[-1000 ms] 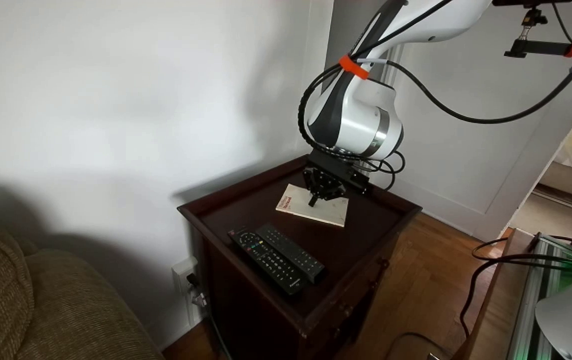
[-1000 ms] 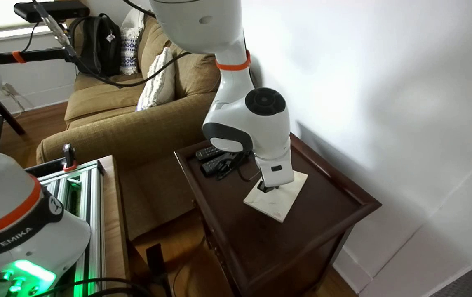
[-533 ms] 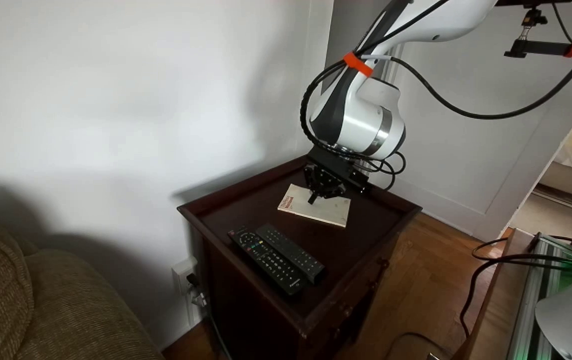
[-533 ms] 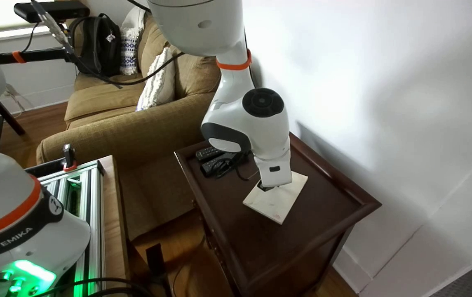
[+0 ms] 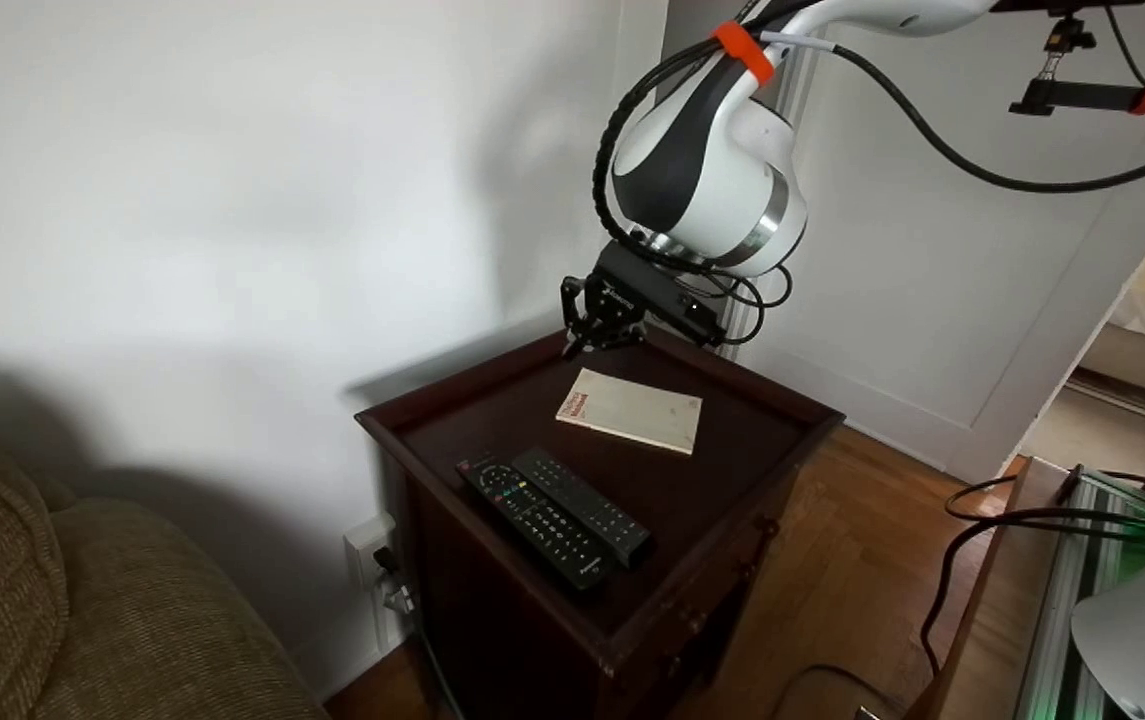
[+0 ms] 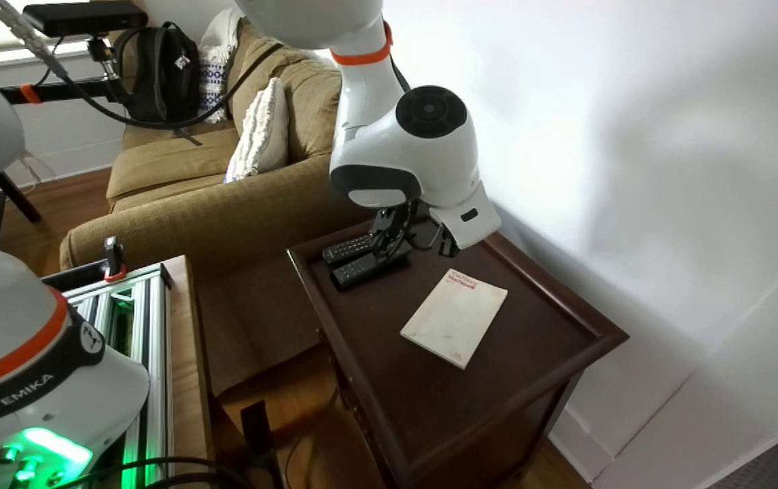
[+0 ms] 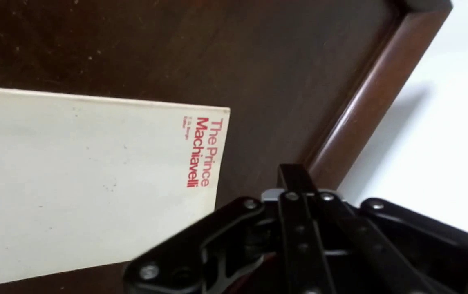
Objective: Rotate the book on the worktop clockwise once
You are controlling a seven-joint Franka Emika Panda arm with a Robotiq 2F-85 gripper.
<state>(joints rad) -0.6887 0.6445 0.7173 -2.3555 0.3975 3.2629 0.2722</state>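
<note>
The book is a thin cream-white paperback with red print at one short edge. It lies flat on the dark reddish-brown worktop and shows whole in both exterior views. In the wrist view the book fills the left side, its red title beside my gripper. My gripper is shut with nothing between its fingertips. In an exterior view the gripper is raised above the worktop, beyond the title edge of the book and apart from it, near the wall-side rim.
Two black remote controls lie side by side on the worktop. A raised rim runs along the wall side. The white wall stands close behind, and a brown sofa stands beside the table.
The book shifted very slightly between the two earlier moments and has since stayed put. My gripper has lifted off the book and moved and tilted toward the wall-side rim, uncovering the title.
</note>
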